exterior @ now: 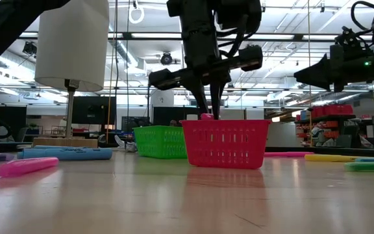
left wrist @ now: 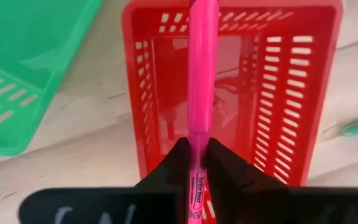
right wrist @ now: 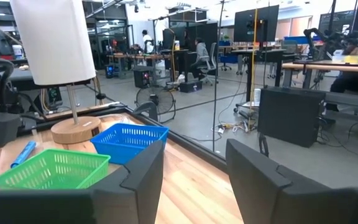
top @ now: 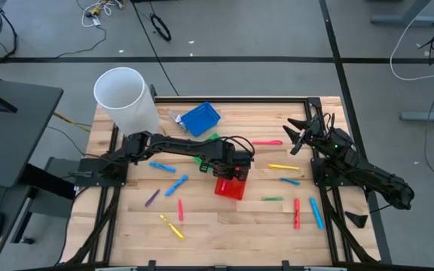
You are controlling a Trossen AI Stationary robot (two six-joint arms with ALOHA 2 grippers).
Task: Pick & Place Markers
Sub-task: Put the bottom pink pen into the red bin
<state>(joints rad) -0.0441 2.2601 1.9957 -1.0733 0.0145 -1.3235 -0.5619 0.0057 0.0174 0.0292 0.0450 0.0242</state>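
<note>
occluded: green basket under left arm | cut off: pink marker tip

Left pincer over basket, marker between its fingers

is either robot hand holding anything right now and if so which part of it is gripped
The left hand is shut on a pink marker, pinching it near its labelled end, over the red basket. The right hand is open and holds nothing.

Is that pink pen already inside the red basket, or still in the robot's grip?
Still gripped. The left gripper is shut on the pink marker, holding it over the red basket, which looks empty inside.
</note>
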